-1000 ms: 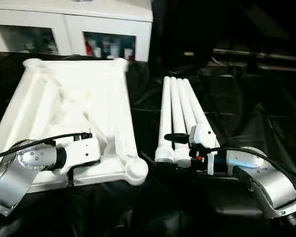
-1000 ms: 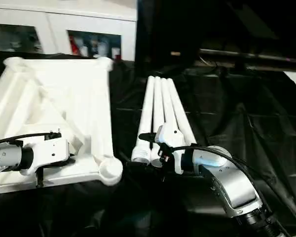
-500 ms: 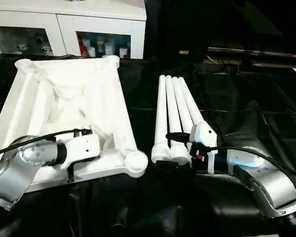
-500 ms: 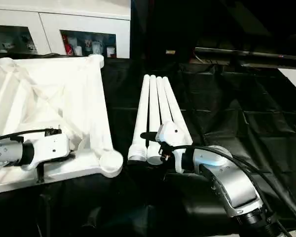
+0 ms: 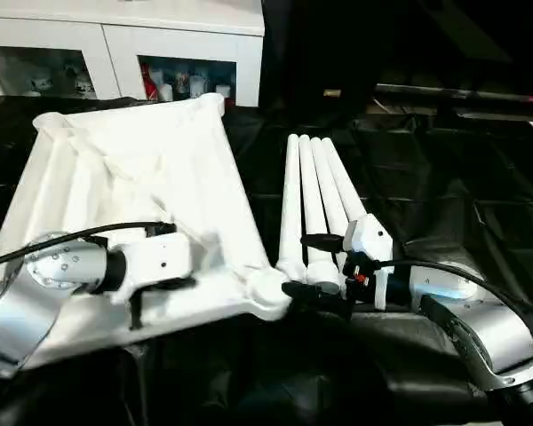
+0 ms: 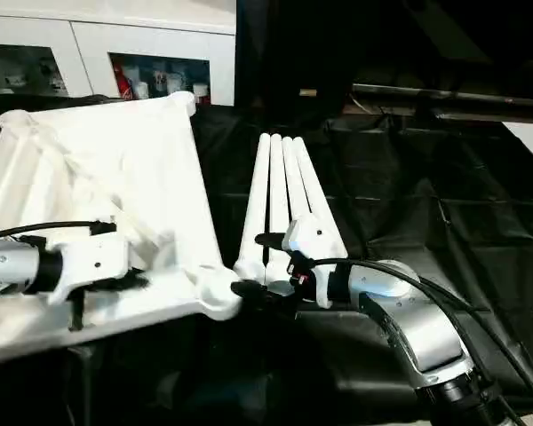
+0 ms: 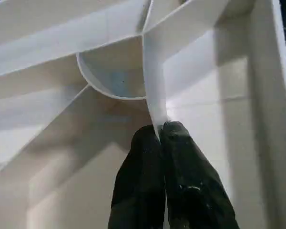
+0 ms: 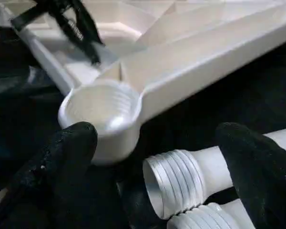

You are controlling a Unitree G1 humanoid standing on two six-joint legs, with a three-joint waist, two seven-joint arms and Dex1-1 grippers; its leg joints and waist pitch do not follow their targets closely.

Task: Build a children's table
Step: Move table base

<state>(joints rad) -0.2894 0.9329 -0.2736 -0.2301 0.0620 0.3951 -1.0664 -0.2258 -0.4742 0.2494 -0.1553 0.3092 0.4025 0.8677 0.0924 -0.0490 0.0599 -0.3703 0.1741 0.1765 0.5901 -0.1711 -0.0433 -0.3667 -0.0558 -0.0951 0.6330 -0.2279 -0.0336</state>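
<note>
- The tabletop (image 5: 133, 169) of the children's table is lying upside down on the black-draped table (image 5: 444, 195), ribbed underside facing up, on the robot's left side.
- The left hand (image 7: 160, 131) is pinching a thin upright rib (image 7: 152, 90) of that underside, its two black fingers (image 7: 138, 176) pressed tight against the plastic, just beside a round socket (image 7: 115, 78).
- The tabletop's near corner socket (image 8: 102, 107) is sitting just beside the threaded ends of the legs (image 5: 315, 191).
- The four white legs are lying side by side, touching one another, to the right of the tabletop.
- The right hand (image 8: 157, 157) is gaping wide open, one finger (image 8: 69, 152) near the corner socket and the other over the leg ends, holding nothing.
- A white glass-door cabinet (image 5: 124, 53) is standing behind the table.
</note>
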